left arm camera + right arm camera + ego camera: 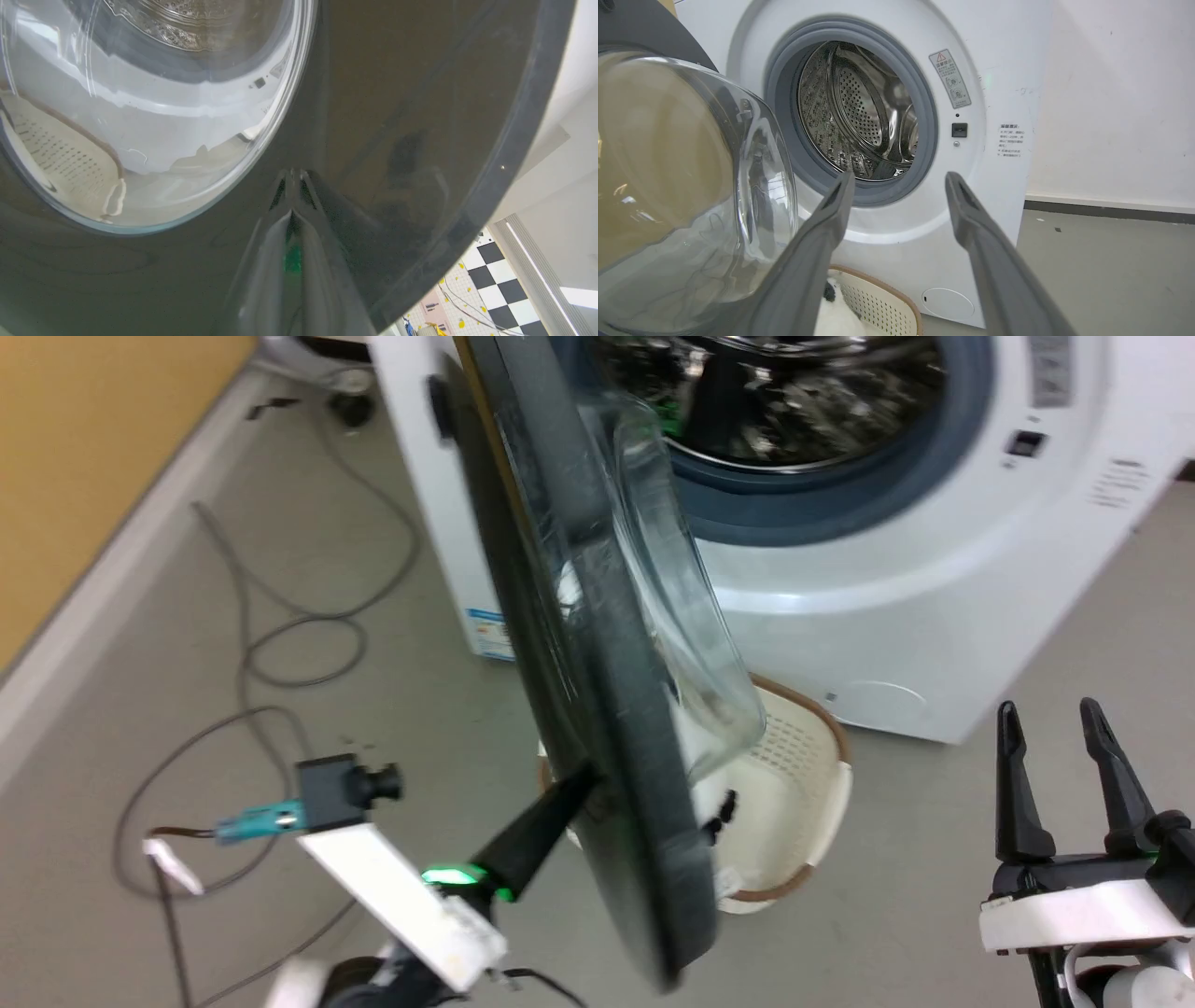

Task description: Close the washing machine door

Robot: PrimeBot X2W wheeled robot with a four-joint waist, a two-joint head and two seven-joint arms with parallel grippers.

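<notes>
The washing machine door [597,663] stands open, nearly edge-on in the head view, its black rim toward me and its clear glass bowl [691,644] bulging toward the white washing machine [934,616]. My left gripper [583,779] is shut, its tips pressed against the door's outer black face [373,116]. In the left wrist view the fingertips [293,179] meet their own reflection on the rim. My right gripper [1050,714] hangs open at the lower right, away from the door. The right wrist view looks between its fingers [896,179] at the steel drum [859,112] and the door's glass [691,186].
A cream basket [794,784] with something white and black inside sits on the floor under the door, in front of the machine. Grey cables [280,644] loop over the floor at left, beside a yellow wall [84,457]. Bare floor lies right of the machine.
</notes>
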